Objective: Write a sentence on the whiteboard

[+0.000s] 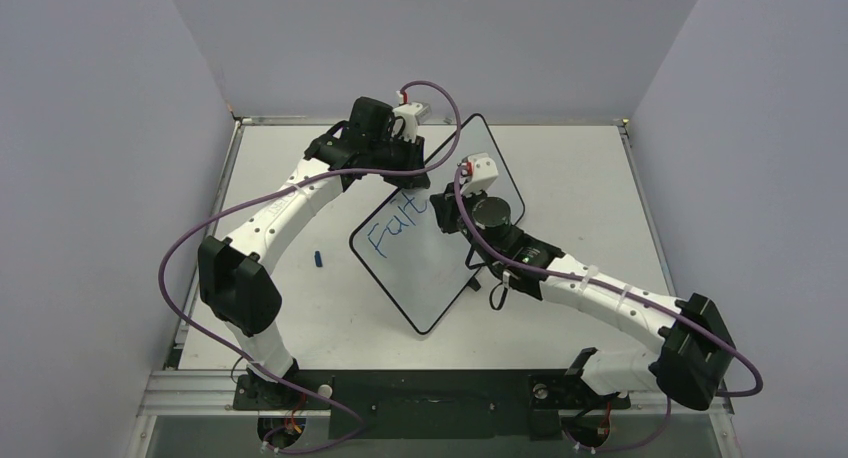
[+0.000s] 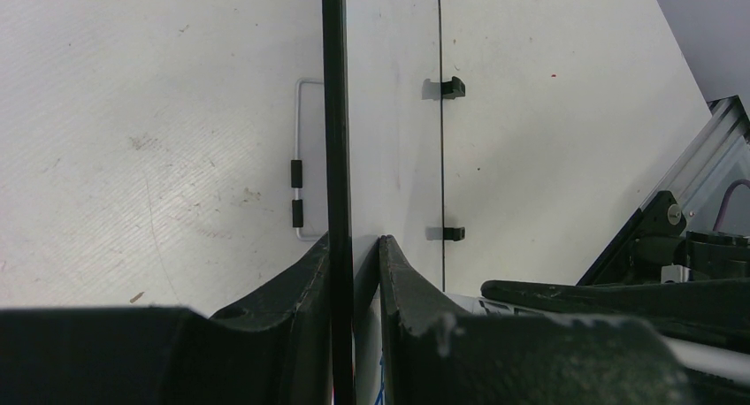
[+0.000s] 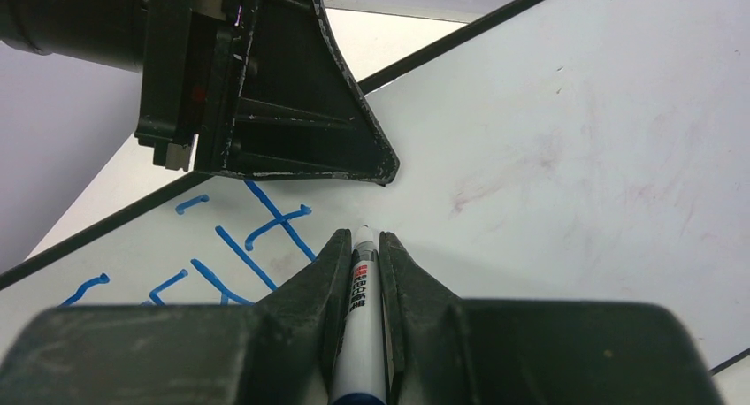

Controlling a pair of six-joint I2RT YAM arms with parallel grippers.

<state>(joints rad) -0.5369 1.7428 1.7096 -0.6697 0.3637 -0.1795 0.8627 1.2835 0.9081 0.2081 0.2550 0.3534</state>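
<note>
Left claw [image 2: 354, 246]: nearly shut, and it's pinching the black-framed edge of the board [image 2: 394, 157], one finger on each face. From above, this claw [image 1: 405, 173] sits at the board's far-left edge.
Right claw [image 3: 363, 237]: almost closed on a marker [image 3: 361, 334], whose white barrel sits upright between the fingers with its tip poking out in front. From above, the claw [image 1: 440, 210] hangs over the upper middle of the board.
Marker tip: right down at the white surface, just past the last blue stroke. I can't tell whether it is pressing or only grazing.
Board [image 1: 440, 278]: mid-tabletop and turned diagonally in the top view, one corner pointing at the back wall and one at the arm bases. It is seen nearly edge-on from the left wrist, so it slants. How far it lifts off the surface I can't tell.
Writing [image 1: 395, 226]: one blue word so far, roughly "Fait", near the board's left side. The right wrist shows the strokes [image 3: 256, 237] just left of the marker.
Tabs [image 2: 453, 87]: two small black ones on the board's far edge.
Wire loop [image 2: 299, 157]: thin metal, showing beside the board's edge.
Tabletop [image 1: 560, 168]: white, with a small blue piece [image 1: 318, 258] lying left of the board, well apart from both claws.
</note>
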